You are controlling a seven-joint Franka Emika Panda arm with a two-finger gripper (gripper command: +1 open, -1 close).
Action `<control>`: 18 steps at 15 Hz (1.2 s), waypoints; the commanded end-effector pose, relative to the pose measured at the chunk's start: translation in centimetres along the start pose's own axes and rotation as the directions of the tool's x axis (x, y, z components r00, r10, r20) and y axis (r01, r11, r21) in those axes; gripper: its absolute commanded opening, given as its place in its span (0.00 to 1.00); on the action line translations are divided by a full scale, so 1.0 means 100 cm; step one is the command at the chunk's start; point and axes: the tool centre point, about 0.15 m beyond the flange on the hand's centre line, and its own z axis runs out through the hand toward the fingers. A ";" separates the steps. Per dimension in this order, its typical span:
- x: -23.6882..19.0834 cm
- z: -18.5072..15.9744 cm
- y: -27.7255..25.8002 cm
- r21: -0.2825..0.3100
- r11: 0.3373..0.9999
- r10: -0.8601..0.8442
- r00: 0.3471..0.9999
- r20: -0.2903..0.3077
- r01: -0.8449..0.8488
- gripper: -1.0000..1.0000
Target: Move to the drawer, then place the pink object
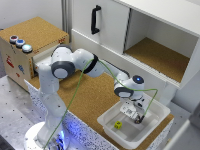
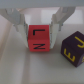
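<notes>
two cubes show in the wrist view: the pink object (image 2: 39, 39), a pinkish-red block with black letters on its faces, and a dark maroon cube (image 2: 72, 48) with yellow lettering just beside it, the two apart. the end effector (image 2: 39, 31) has a finger (image 2: 19, 25) on either side of the pink object, close against its sides, so it looks clamped on the block — both cubes lie over the pale floor of a white tray (image 1: 155, 107).

in the exterior view the end effector (image 1: 137, 118) is down inside that tray, which sits on the cork worktop (image 1: 90, 97) toward the exterior view's right. a yellow cube (image 1: 118, 125) lies in the tray too, near the end effector but apart from it.

the drawer (image 1: 44, 64) is well away at the exterior view's left, pulled partly out of a cork-topped wooden box (image 1: 35, 30) — three round buttons (image 1: 20, 43) sit on top. a green cable (image 1: 82, 85) trails along the arm.
</notes>
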 end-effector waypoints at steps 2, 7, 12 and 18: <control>0.000 -0.046 -0.015 -0.017 1.000 0.005 0.996 -0.085 -0.006 0.00; 0.015 -0.125 -0.035 -0.032 0.999 0.033 0.978 -0.208 -0.041 0.00; 0.043 -0.197 -0.092 -0.037 0.999 -0.041 0.954 -0.298 0.031 0.00; 0.052 -0.211 -0.220 0.012 0.987 -0.153 0.948 -0.279 0.162 0.00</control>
